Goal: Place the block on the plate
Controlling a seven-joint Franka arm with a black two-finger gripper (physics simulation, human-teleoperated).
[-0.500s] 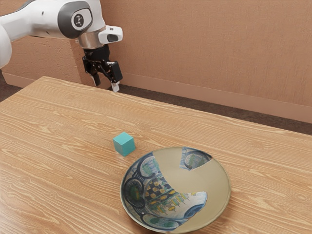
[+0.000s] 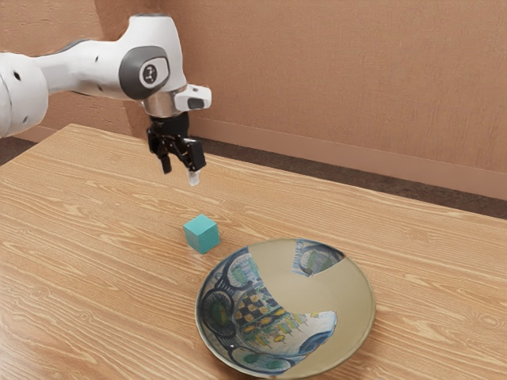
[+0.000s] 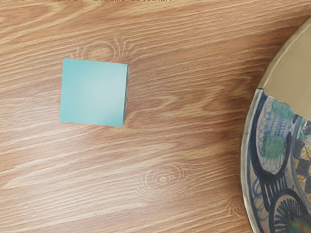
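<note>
The teal cube sits flat on the wood-grain table, just off the plate's rim; in the exterior view it lies between ten and eleven o'clock from the middle of the painted ceramic plate, and the wrist view shows bare wood between the two. The plate wears blue, green and yellow patterning from about six round to eleven o'clock, a smaller painted patch near one o'clock, and plain tan over the rest. From the cube, toward half past eleven in the exterior view, the black two-finger gripper hangs above the table, its fingers spread well apart with nothing held between them. The white arm reaches in from ten o'clock. Beyond the table's far edge, around one o'clock, run a dark floor and a brownish-orange wall.
</note>
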